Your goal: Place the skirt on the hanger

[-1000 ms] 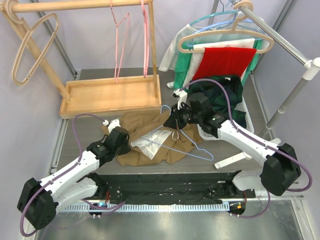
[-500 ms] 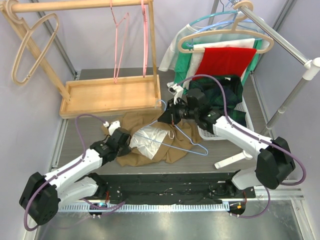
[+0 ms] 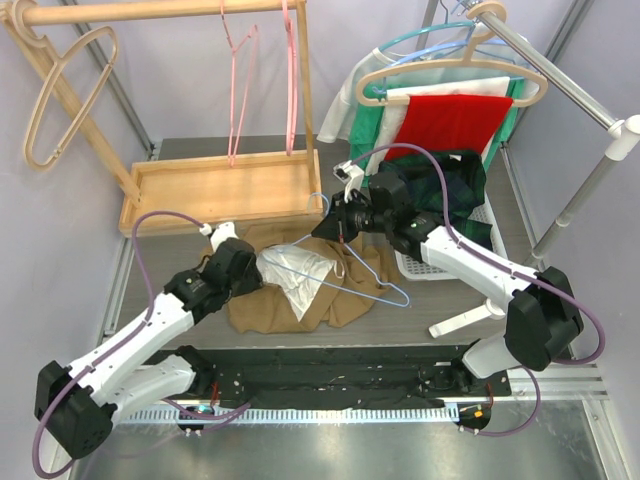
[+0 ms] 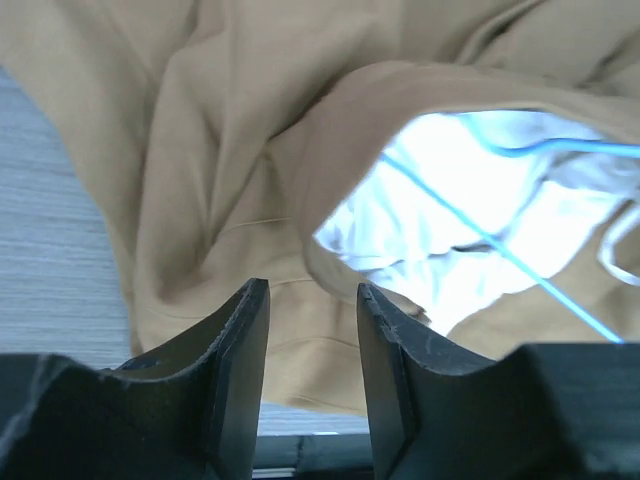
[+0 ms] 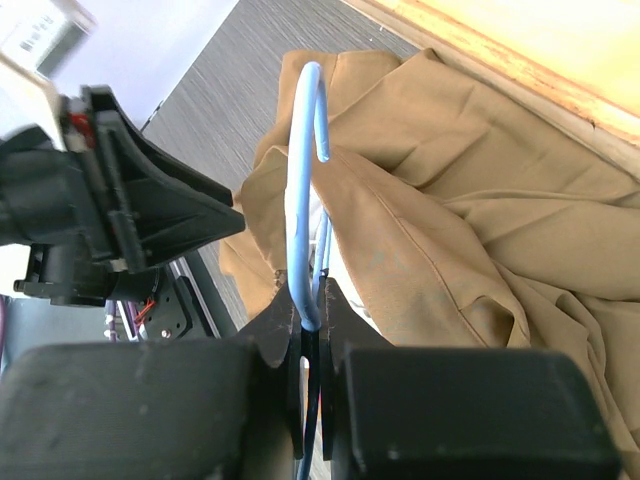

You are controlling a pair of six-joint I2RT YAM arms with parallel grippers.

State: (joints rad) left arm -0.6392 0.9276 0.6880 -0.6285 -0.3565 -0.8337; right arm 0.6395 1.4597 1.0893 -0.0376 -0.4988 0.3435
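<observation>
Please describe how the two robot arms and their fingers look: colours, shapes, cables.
The left arm and right arm have white links with black joint housings. A purple cable runs along each. The fingers are black, flat and tapered.

- skirt (image 4: 200, 150): tan woven cloth, matt, softly creased; its lining (image 4: 540, 200) is white and faintly shiny
- hanger (image 5: 297, 250): thin light-blue wire, smooth, glossy coating
- tray (image 3: 220, 222): pale wood, smooth, satin
- table (image 3: 140, 270): grey, matt, finely grained
</observation>
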